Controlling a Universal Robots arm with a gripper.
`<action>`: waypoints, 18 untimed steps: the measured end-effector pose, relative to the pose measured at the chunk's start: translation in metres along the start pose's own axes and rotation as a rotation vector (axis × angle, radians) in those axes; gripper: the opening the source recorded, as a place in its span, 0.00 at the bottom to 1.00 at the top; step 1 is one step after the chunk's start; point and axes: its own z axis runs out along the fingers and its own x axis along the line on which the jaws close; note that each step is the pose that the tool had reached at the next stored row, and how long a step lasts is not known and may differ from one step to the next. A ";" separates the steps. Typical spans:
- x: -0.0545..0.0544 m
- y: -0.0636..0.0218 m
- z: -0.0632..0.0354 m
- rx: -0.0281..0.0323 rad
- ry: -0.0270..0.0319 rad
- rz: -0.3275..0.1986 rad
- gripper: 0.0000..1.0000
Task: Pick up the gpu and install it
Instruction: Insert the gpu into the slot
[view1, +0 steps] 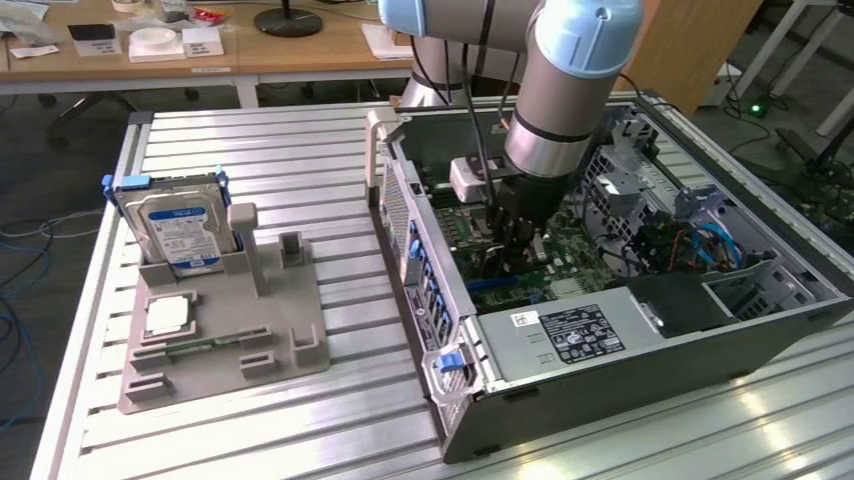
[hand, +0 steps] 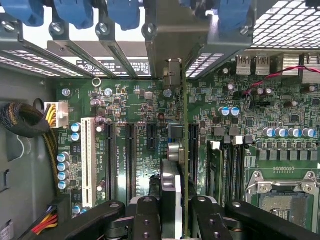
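My gripper (view1: 515, 243) reaches down inside the open computer case (view1: 441, 330), over the green motherboard (view1: 567, 265). In the wrist view the gripper (hand: 175, 212) is shut on the gpu (hand: 183, 150), seen edge-on as a thin card with a green board edge. The card runs from between the black fingers (hand: 146, 216) to its silver end bracket (hand: 171, 72) at the case's rear slot openings. It stands upright just above the motherboard (hand: 140, 105), in line with the black expansion slots (hand: 131, 160). I cannot tell whether it is seated in a slot.
A grey fixture (view1: 267, 340) on the slatted table holds the blue-labelled hard drive (view1: 174, 225) and a square processor chip (view1: 167, 315). The power supply (view1: 561, 335) fills the case's near end. Cable bundles (hand: 25, 120), memory slots (hand: 235, 165) and the processor socket (hand: 282, 200) flank the card.
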 end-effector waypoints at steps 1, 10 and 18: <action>0.000 0.0003 0.0001 0.0000 0.0000 0.000 0.28; 0.000 0.0004 0.0003 -0.0001 -0.0001 0.000 0.28; 0.000 -0.0007 0.0004 -0.0001 -0.0002 0.000 0.28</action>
